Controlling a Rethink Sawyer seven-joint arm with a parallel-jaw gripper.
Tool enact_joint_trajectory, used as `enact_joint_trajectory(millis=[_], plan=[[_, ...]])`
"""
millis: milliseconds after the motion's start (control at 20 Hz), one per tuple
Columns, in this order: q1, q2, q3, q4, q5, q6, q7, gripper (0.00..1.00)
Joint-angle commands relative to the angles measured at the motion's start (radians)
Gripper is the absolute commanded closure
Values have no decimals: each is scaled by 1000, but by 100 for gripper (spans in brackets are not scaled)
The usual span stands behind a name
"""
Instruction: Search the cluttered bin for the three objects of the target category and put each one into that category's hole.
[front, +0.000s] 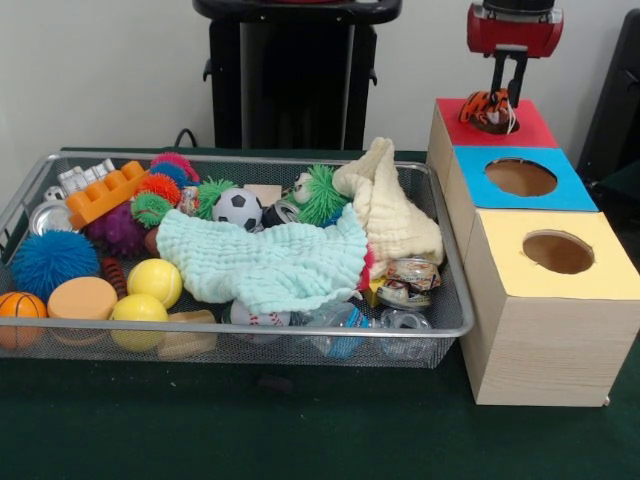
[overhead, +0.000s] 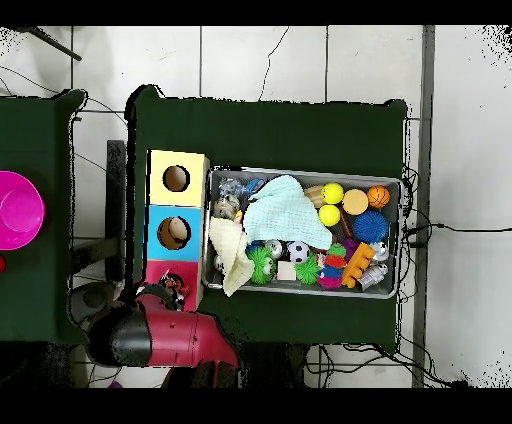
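Note:
A wire mesh bin (front: 440, 330) (overhead: 403, 235) holds a heap of toys, balls and two cloths. Beside it stands a row of three wooden boxes with holes: red (front: 535, 128) (overhead: 160, 272), blue (front: 570, 190) (overhead: 158, 215) and yellow (front: 600, 275) (overhead: 195, 165). My gripper (front: 508, 97) (overhead: 172, 290) hangs straight over the red box's hole, shut on an orange-and-black striped soft toy (front: 487, 108) (overhead: 178, 283). The toy sits at the mouth of that hole, partly sunk in.
In the bin lie a mint cloth (front: 265, 262), a cream cloth (front: 395, 205), a soccer ball (front: 238, 208), yellow balls (front: 155, 280), a basketball (front: 20, 305), spiky balls (front: 50, 260), an orange block (front: 105, 195) and crumpled wrappers (front: 405, 282). A pink bowl (overhead: 18, 208) sits on a side table.

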Motion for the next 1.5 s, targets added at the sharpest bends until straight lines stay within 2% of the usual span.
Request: enact_joint_trajectory(millis=[50,1000,1500], plan=[[3,28,44,73,63,-30,264,100],[61,40,51,100,121,-90,285,100],[17,47,76,126,119,-121,246,100]])
